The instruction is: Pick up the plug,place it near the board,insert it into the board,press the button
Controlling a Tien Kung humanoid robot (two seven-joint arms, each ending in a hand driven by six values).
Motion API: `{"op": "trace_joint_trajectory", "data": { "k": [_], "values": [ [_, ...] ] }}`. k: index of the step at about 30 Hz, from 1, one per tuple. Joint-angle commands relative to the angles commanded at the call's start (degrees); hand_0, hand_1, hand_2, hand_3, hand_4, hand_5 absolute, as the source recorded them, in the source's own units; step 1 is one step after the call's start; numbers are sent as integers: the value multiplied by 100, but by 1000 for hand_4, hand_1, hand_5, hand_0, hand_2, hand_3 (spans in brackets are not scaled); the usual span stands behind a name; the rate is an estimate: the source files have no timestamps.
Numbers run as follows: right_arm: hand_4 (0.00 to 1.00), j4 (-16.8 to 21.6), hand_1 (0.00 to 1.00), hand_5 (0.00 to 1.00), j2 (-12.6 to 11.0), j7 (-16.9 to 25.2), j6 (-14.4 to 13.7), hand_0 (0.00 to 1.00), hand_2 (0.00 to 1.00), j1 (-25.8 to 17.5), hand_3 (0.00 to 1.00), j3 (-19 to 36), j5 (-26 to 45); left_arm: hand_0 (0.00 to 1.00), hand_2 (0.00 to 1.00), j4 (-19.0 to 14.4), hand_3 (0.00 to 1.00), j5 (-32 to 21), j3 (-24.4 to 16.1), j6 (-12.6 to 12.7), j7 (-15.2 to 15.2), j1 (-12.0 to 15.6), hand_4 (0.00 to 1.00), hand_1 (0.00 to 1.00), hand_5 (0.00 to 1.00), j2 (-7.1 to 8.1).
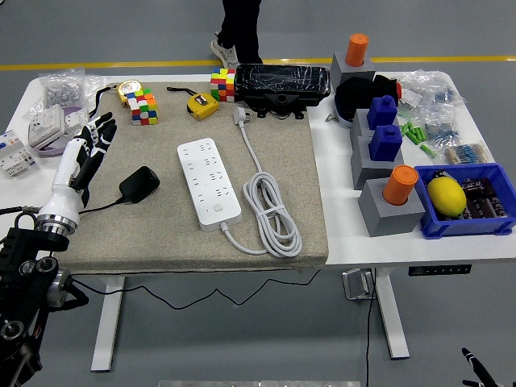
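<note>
The left robot hand (pixel 93 139) hangs over the left part of the grey mat (pixel 161 226) with fingers spread, holding nothing. The black plug (pixel 139 183) lies on the mat just right of that hand, its thin black cord running off toward the table's (pixel 355 234) left edge. The white power strip (pixel 209 182) lies flat mid-mat, well apart from the plug (its own white cable (pixel 270 214) is coiled to its right). A person's legs (pixel 239 28) stand beyond the far edge. The right robot hand is only just in view, at the bottom right corner.
</note>
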Motion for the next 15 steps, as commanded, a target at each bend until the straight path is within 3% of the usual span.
{"op": "trace_joint_trajectory", "data": {
  "k": [15],
  "values": [
    [998, 0, 741, 991, 11, 4, 2, 786, 724, 17, 780, 1, 12, 920, 919, 2, 907, 1, -36, 14, -18, -29, 998, 938, 872, 20]
  ]
}}
